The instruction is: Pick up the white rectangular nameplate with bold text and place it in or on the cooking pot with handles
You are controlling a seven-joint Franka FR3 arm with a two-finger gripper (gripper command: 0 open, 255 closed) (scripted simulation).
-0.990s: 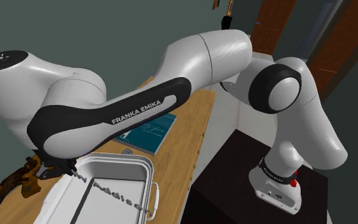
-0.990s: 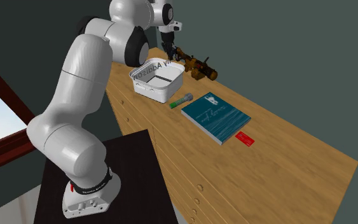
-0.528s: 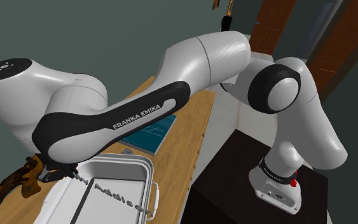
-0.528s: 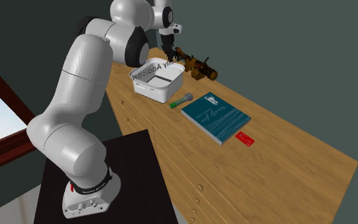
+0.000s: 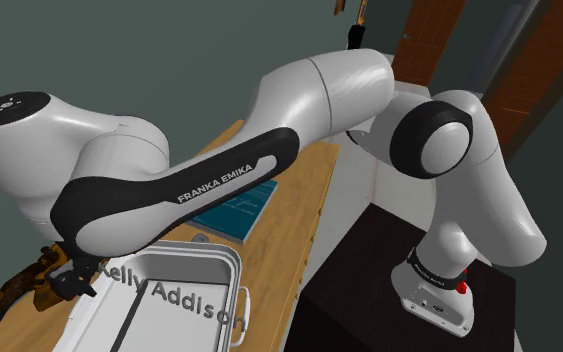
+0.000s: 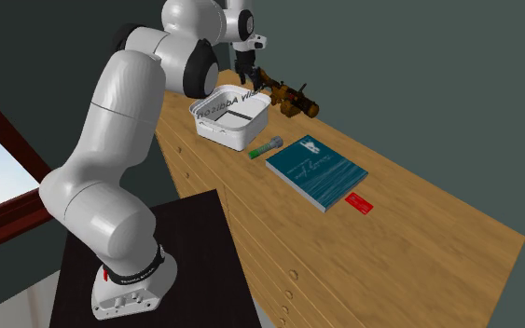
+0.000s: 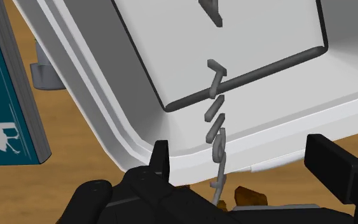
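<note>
The nameplate (image 5: 174, 297) shows as grey raised letters reading "Kelly Addison", lying across the white handled pot (image 5: 224, 262) on the wooden table. In the second exterior view the letters (image 6: 225, 102) sit over the pot's (image 6: 237, 129) far rim. My black gripper (image 6: 244, 76) hangs just above that rim, beside the brown object. In the wrist view my gripper (image 7: 247, 167) is open: the fingers (image 7: 160, 159) stand wide apart and the letters (image 7: 215, 127) run between them untouched, over the pot's wall (image 7: 107, 102).
A teal book (image 6: 316, 172) lies mid-table, with a green-tipped tube (image 6: 266, 146) between it and the pot and a red card (image 6: 359, 203) beyond the book. A brown and gold object (image 6: 288, 95) lies just behind the pot. The dark stand (image 6: 186, 261) is by the table's front edge.
The fingers have opened and let go of the nameplate. Its letters, edge-on before, have dropped and turned to face the shoulder camera across the pot.
</note>
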